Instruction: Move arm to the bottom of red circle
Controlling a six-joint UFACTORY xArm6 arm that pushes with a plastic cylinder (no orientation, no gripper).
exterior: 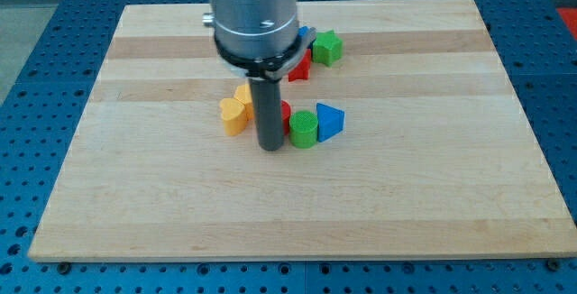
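Wooden board (433, 195) — my tip (271, 148) just below the mostly hidden red block (285, 114), beside green cylinder (304, 129).

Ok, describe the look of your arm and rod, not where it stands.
My arm ends in a broad silvery-grey metal cylinder with a black collar beneath it. From that hangs a straight dark grey rod, plain and unmarked, down to my tip. No cables show.

The red circle (285, 114) lies on the wooden board a little left of its middle. Only a thin red sliver of it shows, at the right edge of the dark rod, which hides the rest. It sits flat on the board; its round outline cannot be made out here
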